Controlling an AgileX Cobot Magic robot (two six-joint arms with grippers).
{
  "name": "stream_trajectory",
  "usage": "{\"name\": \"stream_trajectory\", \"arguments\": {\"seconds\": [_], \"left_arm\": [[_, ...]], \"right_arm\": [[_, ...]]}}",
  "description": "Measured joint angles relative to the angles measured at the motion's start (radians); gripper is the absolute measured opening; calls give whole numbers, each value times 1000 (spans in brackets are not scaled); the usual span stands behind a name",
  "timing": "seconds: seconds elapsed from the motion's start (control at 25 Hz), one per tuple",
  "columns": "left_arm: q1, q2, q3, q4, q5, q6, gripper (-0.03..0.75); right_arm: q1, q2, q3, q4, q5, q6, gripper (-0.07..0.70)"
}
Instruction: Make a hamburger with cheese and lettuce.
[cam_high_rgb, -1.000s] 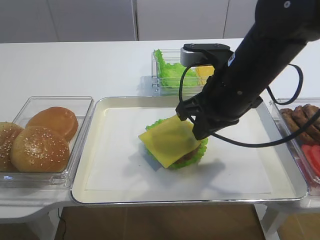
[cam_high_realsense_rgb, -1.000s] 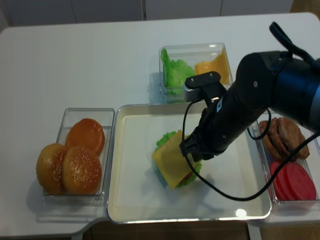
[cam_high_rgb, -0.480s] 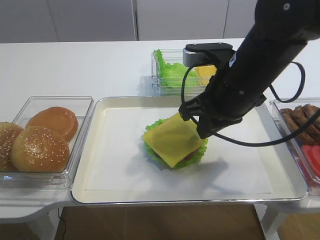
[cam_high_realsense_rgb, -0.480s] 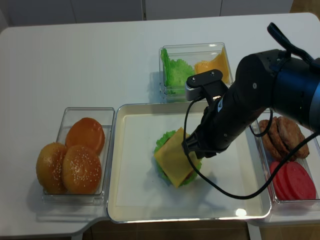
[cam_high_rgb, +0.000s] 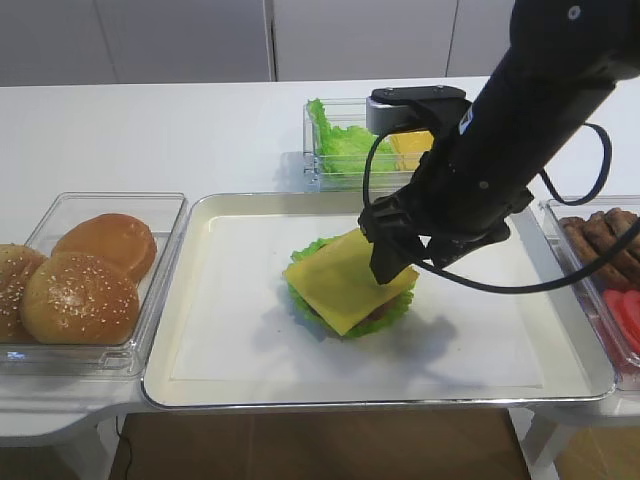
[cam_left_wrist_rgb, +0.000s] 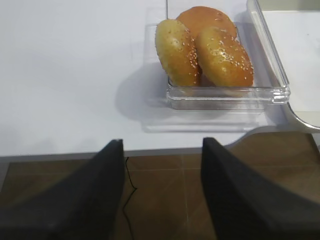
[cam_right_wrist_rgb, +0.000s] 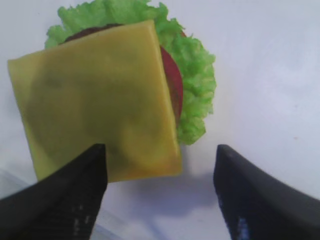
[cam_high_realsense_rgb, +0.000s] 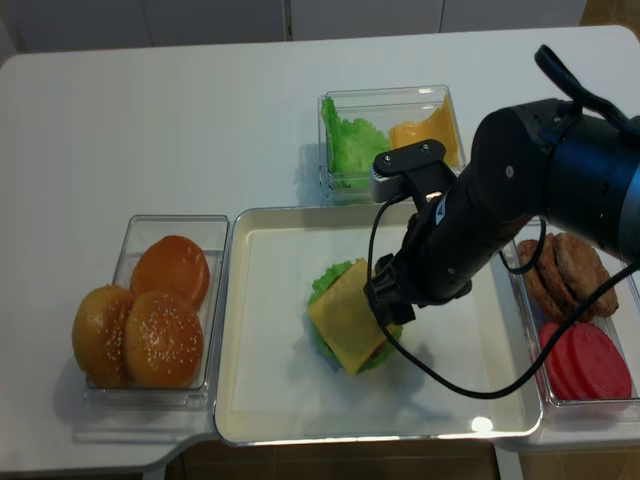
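The hamburger sits mid-tray: a square yellow cheese (cam_high_rgb: 340, 282) slice lies on top of it, over a dark patty (cam_right_wrist_rgb: 90, 31) and a red slice (cam_right_wrist_rgb: 174, 85), ringed by frilly lettuce (cam_high_rgb: 398, 304). The cheese (cam_right_wrist_rgb: 95, 100) is tilted and overhangs the stack toward the left. My right gripper (cam_high_rgb: 393, 262) hovers at the cheese's right corner, open and empty; its fingertips (cam_right_wrist_rgb: 97, 155) straddle the near edge of the cheese. In the realsense view it (cam_high_realsense_rgb: 385, 305) is beside the cheese (cam_high_realsense_rgb: 345, 320). My left gripper (cam_left_wrist_rgb: 161, 145) is open and empty over the floor, off the table's front left edge.
The metal tray (cam_high_rgb: 230, 330) holds the stack. A clear bin of sesame buns (cam_high_rgb: 80, 295) stands left of it. A bin with a lettuce pile (cam_high_rgb: 340, 145) and cheese slices stands behind. Patties (cam_high_realsense_rgb: 565, 270) and red slices (cam_high_realsense_rgb: 585, 360) are at the right.
My right gripper carried the cheese a little to the right over the stack, then opened. The cheese now lies on the hamburger, free of the fingers.
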Motion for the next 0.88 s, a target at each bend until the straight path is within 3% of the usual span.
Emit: {"name": "stream_trajectory", "arguments": {"seconds": [0.24, 0.48, 0.68, 0.88], "left_arm": [[0, 0, 0, 0, 0, 0, 370], [0, 0, 0, 0, 0, 0, 370], [0, 0, 0, 0, 0, 0, 370], [0, 0, 0, 0, 0, 0, 370]], "right_arm": [[0, -41, 0, -63, 15, 65, 553], [0, -75, 0, -232, 96, 122, 474], [0, -92, 0, -323, 149, 157, 461], [-97, -122, 0, -323, 177, 172, 460]]}}
